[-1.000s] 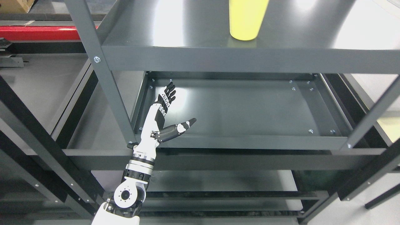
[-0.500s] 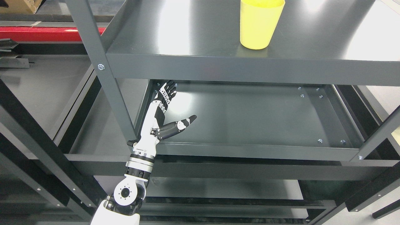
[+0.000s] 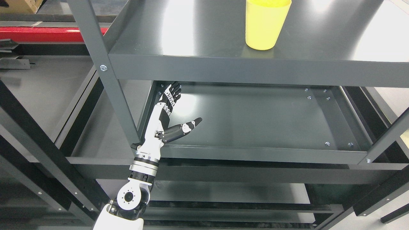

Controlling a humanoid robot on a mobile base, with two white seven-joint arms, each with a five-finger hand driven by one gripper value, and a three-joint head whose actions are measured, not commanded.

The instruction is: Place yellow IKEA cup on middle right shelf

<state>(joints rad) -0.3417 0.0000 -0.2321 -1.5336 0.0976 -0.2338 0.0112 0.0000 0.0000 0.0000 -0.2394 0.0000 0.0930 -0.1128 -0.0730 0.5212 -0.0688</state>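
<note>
One yellow cup (image 3: 267, 24) upright on upper shelf (image 3: 198, 35) near its front edge, left robot hand (image 3: 166, 119) empty, fingers spread, thumb out, over lower shelf tray (image 3: 255, 121), well apart from cup

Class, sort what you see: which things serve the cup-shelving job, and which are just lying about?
Job:
yellow cup, upright on the upper shelf
tray shelf below
left hand, open

Lying about:
cardboard box
red bar
</note>
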